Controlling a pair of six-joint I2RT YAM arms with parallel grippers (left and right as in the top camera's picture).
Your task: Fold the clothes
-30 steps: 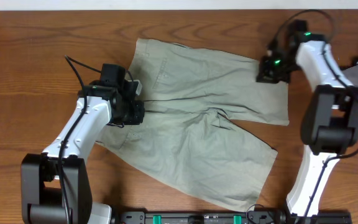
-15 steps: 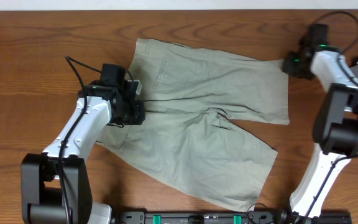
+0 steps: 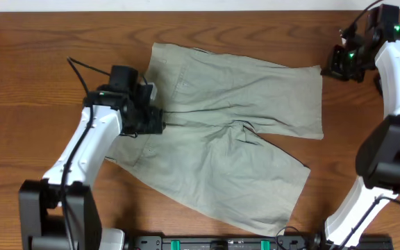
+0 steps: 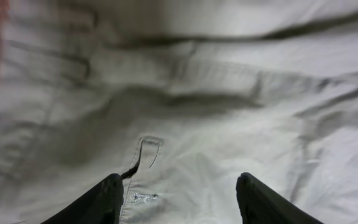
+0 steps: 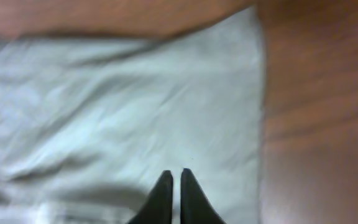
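Overhead: shorts (image 3: 235, 132) lie spread flat on the wooden worktop (image 3: 33, 69), waist end to the left, 2 legs running right. Upper leg ends in a straight hem near the right side. Lower leg angles down toward the front edge. Cloth is lightly creased around the crotch seam at the centre.

Left end effector (image 3: 148, 118): sits over the waist area at the left edge of the shorts, about where the 2 halves meet. Arm comes in from the lower left, partly over the lower waist corner.
- Left wrist view: left end effector (image 4: 179, 199) is released, its 2 dark fingers (image 4: 98, 202) spread wide.
- Shorts (image 4: 229, 93) fill this view. A small loop and a stitched tab lie in the cloth between the fingers, nearer the left one. A ridged seam crosses above.
- Cannot tell whether the fingertips touch the cloth or stand just above it.

Right end effector (image 3: 339, 66): out at the far right, just beside the top corner of the upper leg's hem. Overhead it reads as off the cloth, over bare wood.
- Right wrist view: right end effector (image 5: 173, 196) is clenched, its 2 fingers pressed together with only a thin slit showing.
- Shorts (image 5: 123, 106) show pale beyond the tips, with the hem edge running down the right side and bare worktop (image 5: 316, 124) past it.
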